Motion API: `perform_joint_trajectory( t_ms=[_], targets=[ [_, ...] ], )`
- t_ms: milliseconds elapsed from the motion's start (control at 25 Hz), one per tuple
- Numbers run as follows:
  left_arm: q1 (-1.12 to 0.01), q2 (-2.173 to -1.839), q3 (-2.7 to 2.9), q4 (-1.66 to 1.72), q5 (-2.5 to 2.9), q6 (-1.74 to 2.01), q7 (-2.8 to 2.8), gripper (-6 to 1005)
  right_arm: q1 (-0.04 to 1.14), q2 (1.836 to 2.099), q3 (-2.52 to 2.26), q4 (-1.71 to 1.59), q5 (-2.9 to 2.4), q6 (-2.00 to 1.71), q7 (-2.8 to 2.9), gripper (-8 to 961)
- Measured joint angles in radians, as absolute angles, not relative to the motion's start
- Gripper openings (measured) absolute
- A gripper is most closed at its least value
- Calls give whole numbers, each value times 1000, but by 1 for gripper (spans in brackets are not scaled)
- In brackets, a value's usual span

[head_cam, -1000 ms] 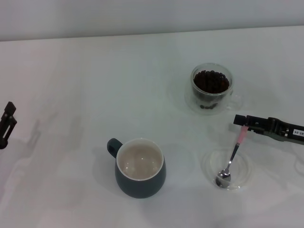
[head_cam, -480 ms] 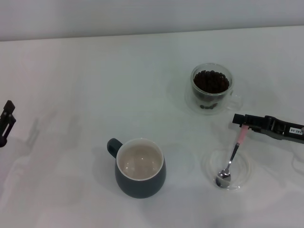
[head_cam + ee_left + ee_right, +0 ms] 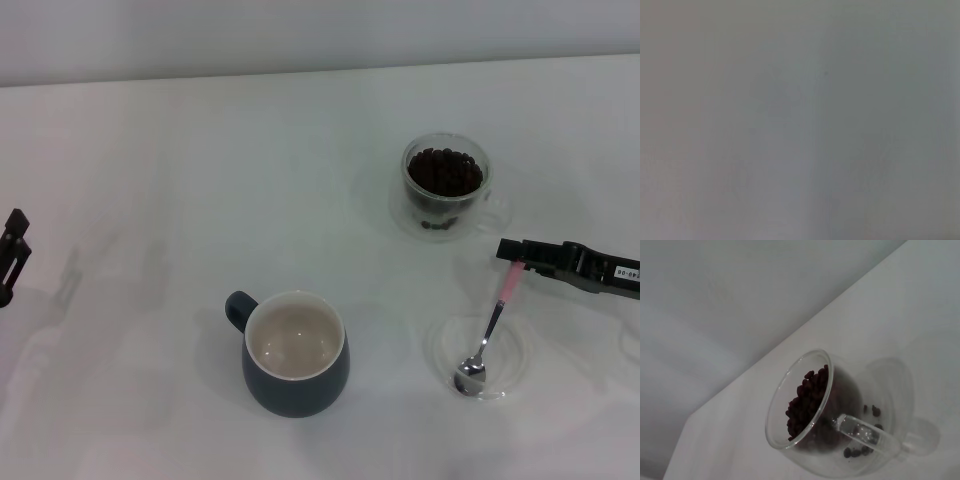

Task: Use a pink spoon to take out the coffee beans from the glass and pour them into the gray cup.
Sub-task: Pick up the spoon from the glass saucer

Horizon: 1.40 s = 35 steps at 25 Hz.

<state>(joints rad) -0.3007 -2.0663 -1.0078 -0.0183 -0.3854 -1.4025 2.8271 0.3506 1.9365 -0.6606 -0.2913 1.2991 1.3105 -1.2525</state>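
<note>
1. The right hand (image 3: 513, 257) is reaching in from the right edge of the head view, part open at the top of the spoon's (image 3: 490, 329) pink handle.
2. The spoon is slanting down, its metal bowl sitting in a clear saucer (image 3: 440, 352) on the tabletop (image 3: 200, 180).
3. The glass (image 3: 446, 187) is standing behind the saucer, holding the beans (image 3: 445, 171); the right wrist view is showing it (image 3: 835, 415) close up with beans (image 3: 807, 402) inside.
4. The cup (image 3: 294, 352) is standing near the front, empty, well left of the saucer.
5. The left hand (image 3: 12, 256) is idling at the left edge; I cannot tell whether it is released or clenched
</note>
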Motion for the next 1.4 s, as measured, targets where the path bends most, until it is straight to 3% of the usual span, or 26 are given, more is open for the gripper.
perform_joint_trajectory(
  t_ms=[1400],
  targets=[
    [-306,-2068,-1006,-6,-405,-1390,2827,627,350,1937,-660,-300,1284,1316,-1247,306]
  ],
)
